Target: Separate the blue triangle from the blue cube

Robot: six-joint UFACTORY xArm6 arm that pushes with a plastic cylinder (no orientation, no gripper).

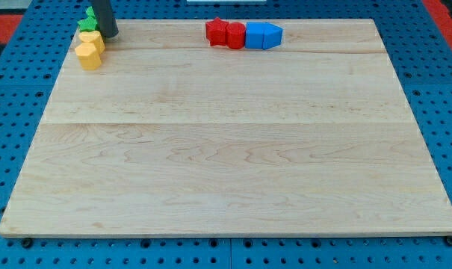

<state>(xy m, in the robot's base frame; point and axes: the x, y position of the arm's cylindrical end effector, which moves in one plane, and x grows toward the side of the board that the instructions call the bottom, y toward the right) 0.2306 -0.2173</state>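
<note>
The blue cube and the blue triangle sit touching side by side near the view's top, right of centre, the triangle on the right. Two red blocks touch the cube's left side in one row. My tip is at the top left of the board, far left of the blue blocks, right beside the yellow and green blocks.
Two yellow blocks and two green blocks cluster at the board's top left corner, touching one another. The wooden board lies on a blue pegboard table.
</note>
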